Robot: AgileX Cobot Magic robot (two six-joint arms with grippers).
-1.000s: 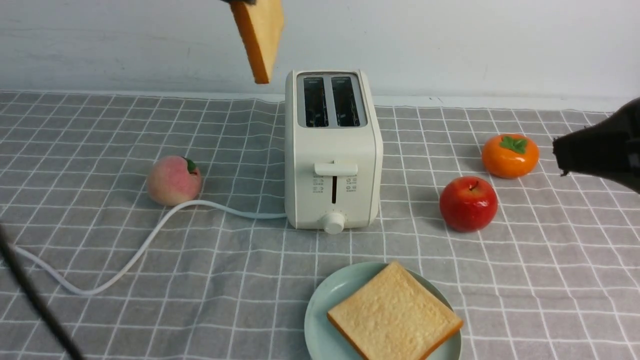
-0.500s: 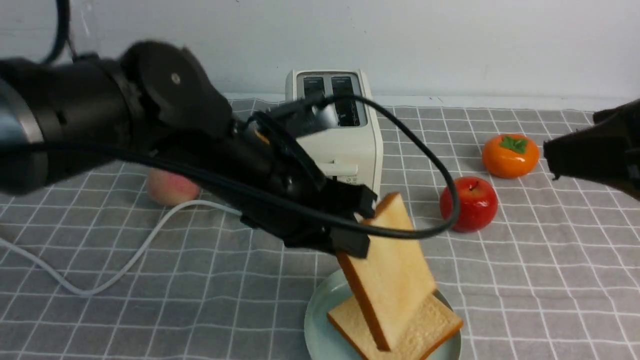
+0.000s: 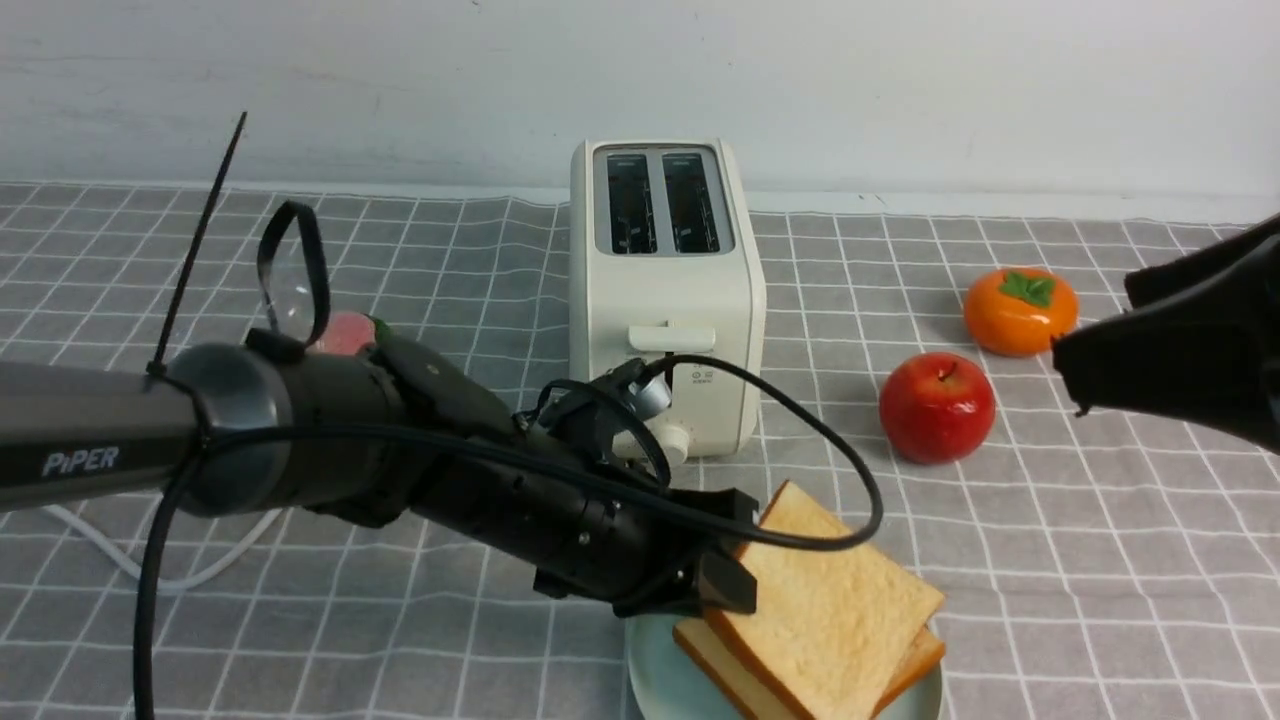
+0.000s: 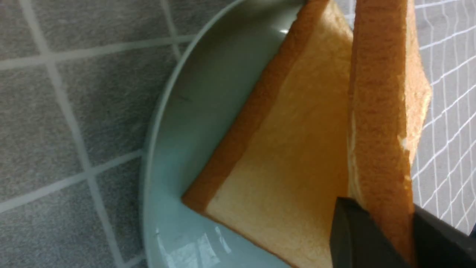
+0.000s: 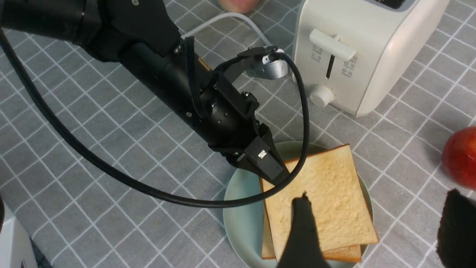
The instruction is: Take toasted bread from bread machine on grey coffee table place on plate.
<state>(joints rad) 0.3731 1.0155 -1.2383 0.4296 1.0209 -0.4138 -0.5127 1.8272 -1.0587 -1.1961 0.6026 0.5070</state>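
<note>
Toasted bread (image 3: 840, 600) gripped by left end effector (image 3: 738, 550); seemingly over plate (image 3: 650, 680).

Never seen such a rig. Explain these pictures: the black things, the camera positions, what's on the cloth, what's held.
The black things are a robot's two arms, each ending in a two-fingered gripper. One picture looks forward from between the arms; the others come from wrist cameras. On the grey table stand a toaster, a peach, an apple, a persimmon and a green plate. One toast slice lies on the plate. The left gripper pinches a second slice by its edge, tilted over the first. The right gripper is open, empty.
</note>
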